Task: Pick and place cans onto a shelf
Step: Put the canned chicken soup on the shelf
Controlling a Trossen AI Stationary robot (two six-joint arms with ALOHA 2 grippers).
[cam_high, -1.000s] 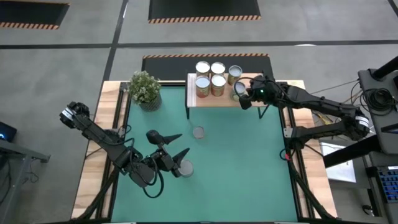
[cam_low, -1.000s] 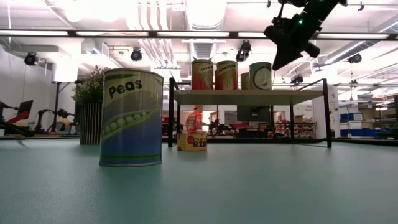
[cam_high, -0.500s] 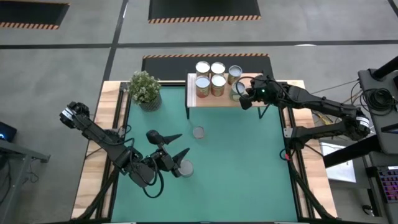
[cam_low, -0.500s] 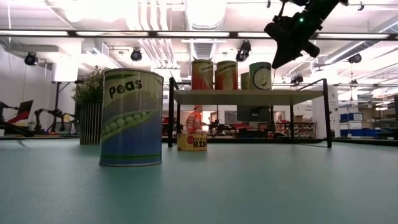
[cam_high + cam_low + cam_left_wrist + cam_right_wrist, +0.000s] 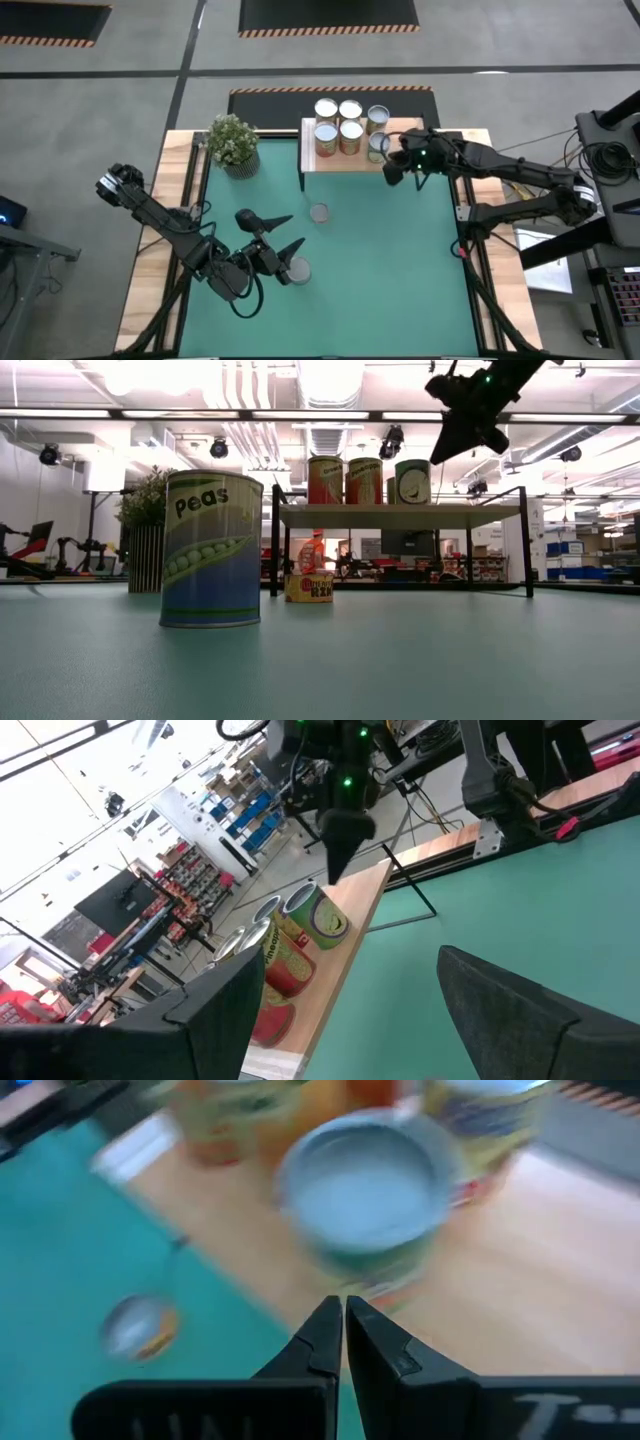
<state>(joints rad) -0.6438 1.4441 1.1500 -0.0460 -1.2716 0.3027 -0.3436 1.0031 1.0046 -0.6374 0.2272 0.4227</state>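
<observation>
The wooden shelf [image 5: 352, 158] stands at the table's far side and holds several cans [image 5: 338, 122]. A silver-topped can [image 5: 378, 146] stands upright at its near right [image 5: 368, 1185]. My right gripper [image 5: 390, 166] is shut and empty, just off the shelf's near edge by that can, and shows raised above shelf height in the low view [image 5: 443, 452]. A tall peas can [image 5: 298, 270] stands on the green mat beside my open, empty left gripper [image 5: 280, 236]. A small orange can [image 5: 319, 212] stands mid-mat.
A potted plant [image 5: 232, 140] stands at the mat's far left corner, left of the shelf. The shelf's black legs [image 5: 527, 545] stand on the mat. Open green mat [image 5: 400, 260] lies between the two arms.
My right gripper has drawn back from the silver-topped can toward the table's near edge. That can has shifted slightly toward the other cans and stands upright on the shelf.
</observation>
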